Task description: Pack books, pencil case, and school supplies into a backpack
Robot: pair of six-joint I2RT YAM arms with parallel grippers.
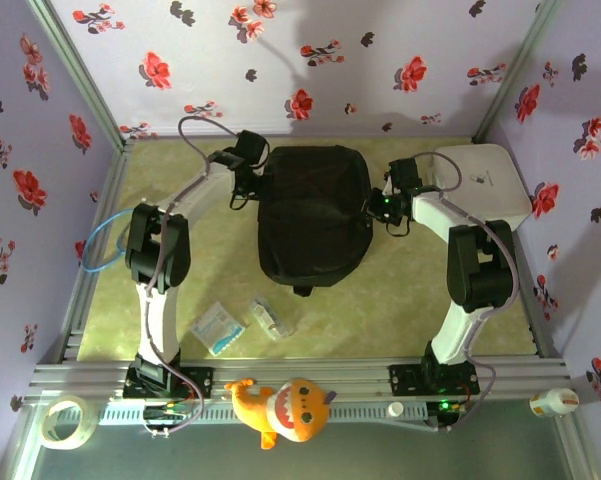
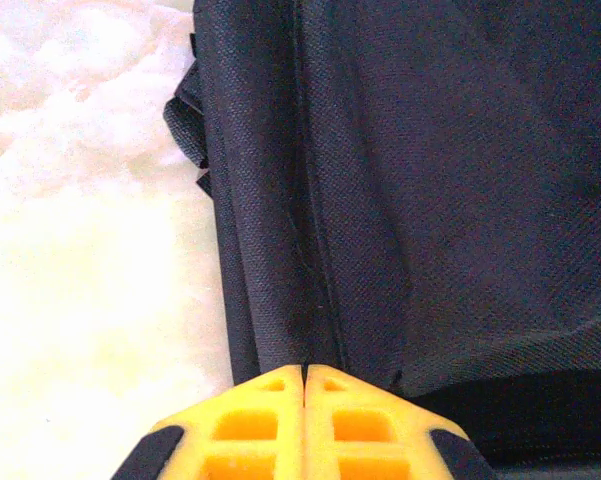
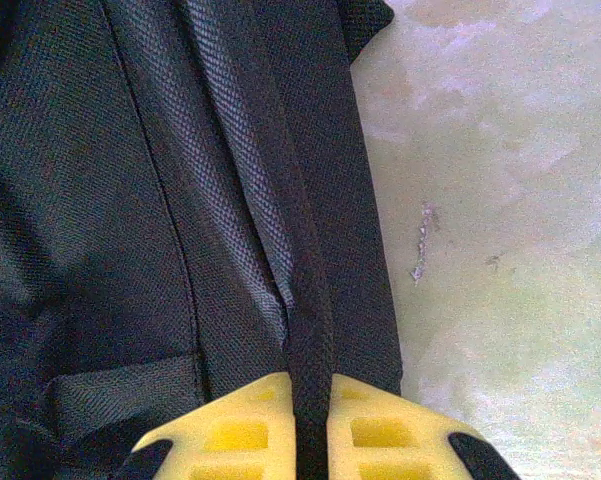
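Lavender walls [image 1: 60, 90] printed with red and black flowers close in a mottled yellow-green bench [image 1: 210, 270]; we see the black backpack [image 1: 315, 215] lying flat on the middle of it, toward the far wall, with an arm reaching in at either side. On the left we find the left gripper [image 1: 256, 182] against the backpack's upper left edge; from the left wrist the left gripper [image 2: 305, 372] has its yellow fingers [image 2: 250, 430] pressed together with no gap, and a raised fold of the backpack [image 2: 460, 200] runs straight down to their tips; whether any cloth is nipped there we cannot tell. On the right the right gripper [image 1: 373, 206] sits at the backpack's right edge; from the right wrist the right gripper [image 3: 310, 385] is clamped on a narrow black strap [image 3: 308, 300] of the backpack [image 3: 80, 200], which passes between its yellow fingers [image 3: 235, 435], with bare bench [image 3: 510, 200] just beside it. A white box [image 1: 485, 175] rests at the far right, behind the right arm. Nearer the arm bases, well apart from the backpack, the clear pencil case [image 1: 271, 318] lies tilted, just beside a flat pale blue-white packet [image 1: 218, 328]. Along the front rail we see an orange plush toy [image 1: 285, 408], a roll of tape [image 1: 65, 420] at the left corner and a small white bottle [image 1: 553, 402] at the right.
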